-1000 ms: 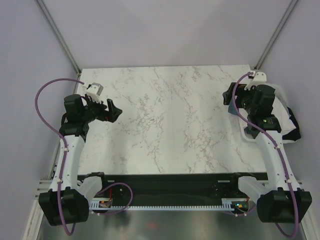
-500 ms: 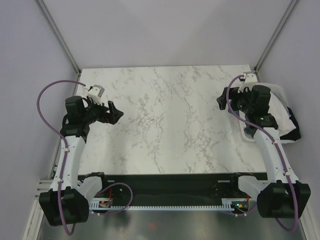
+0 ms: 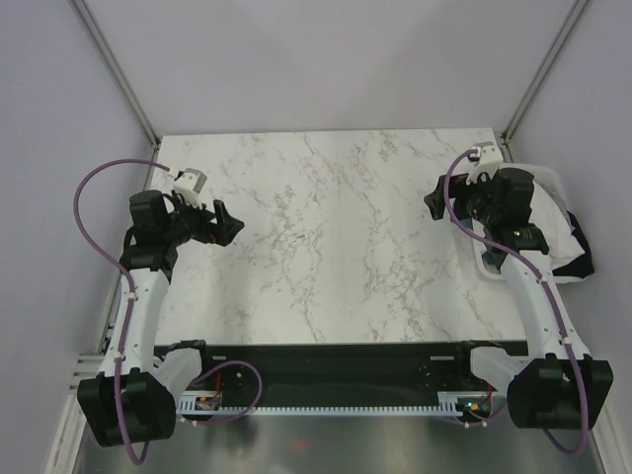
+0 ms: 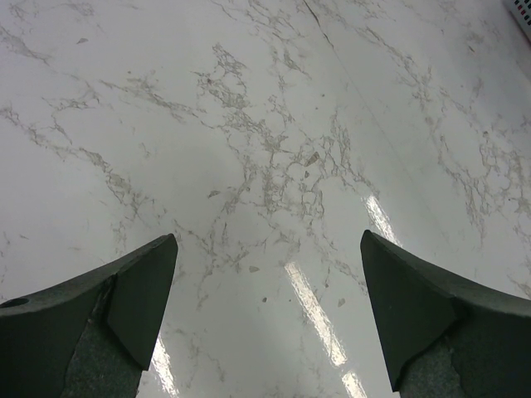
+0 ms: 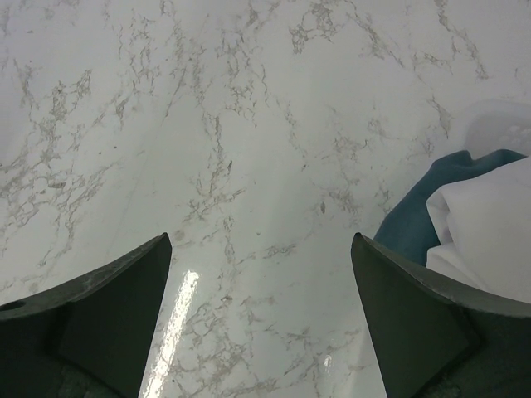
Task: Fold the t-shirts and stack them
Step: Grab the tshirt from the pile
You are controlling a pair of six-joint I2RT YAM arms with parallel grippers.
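A pile of t-shirts lies in a white bin (image 3: 549,175) at the table's right edge. In the top view a white t-shirt (image 3: 559,233) and a black one (image 3: 585,260) show. The right wrist view has a teal-blue t-shirt (image 5: 412,225) under the white t-shirt (image 5: 489,217) at its right edge. My right gripper (image 3: 437,202) (image 5: 261,249) hangs open over bare marble just left of the pile, holding nothing. At the table's left side my left gripper (image 3: 223,223) (image 4: 267,242) is open too, with only marble between its fingers.
The marble tabletop (image 3: 336,237) spans the middle between the two arms. Purple cables loop off both wrists. Grey walls and metal frame bars close in the back and sides. The bin overhangs the table's right edge.
My right gripper has swung left, away from the bin and out over the marble. The left arm has barely moved.
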